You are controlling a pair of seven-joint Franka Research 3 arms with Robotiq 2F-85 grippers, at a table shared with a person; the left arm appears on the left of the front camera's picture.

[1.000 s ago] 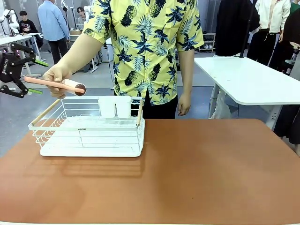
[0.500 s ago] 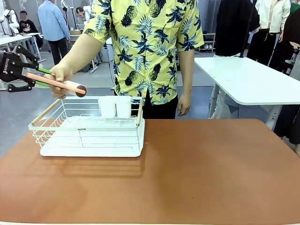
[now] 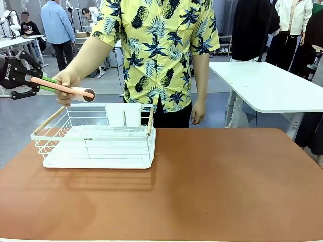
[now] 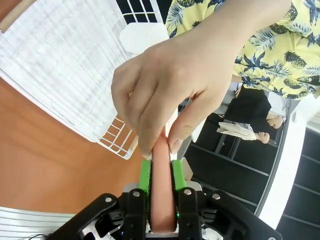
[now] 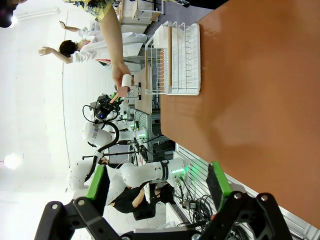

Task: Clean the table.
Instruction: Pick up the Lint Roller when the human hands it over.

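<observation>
The table [image 3: 212, 191] is spreading across the near foreground, its reddish-brown top bare on the near and right parts. The right gripper [image 5: 157, 176] is hanging over it with its fingers spread wide and nothing between them. On the table's far left part a white rack [image 3: 96, 146] is sitting, carrying two white cups [image 3: 124, 115] at its back. Above the rack's far left corner, a roller [image 3: 68, 89] is lying level in the air. The left gripper [image 3: 44, 83] is clamping the end of the roller's pink handle between its green pads [image 4: 145, 175]. A person's hand [image 3: 65, 80] is pinching the handle just beyond the fingertips. The person is standing at the far edge.
</observation>
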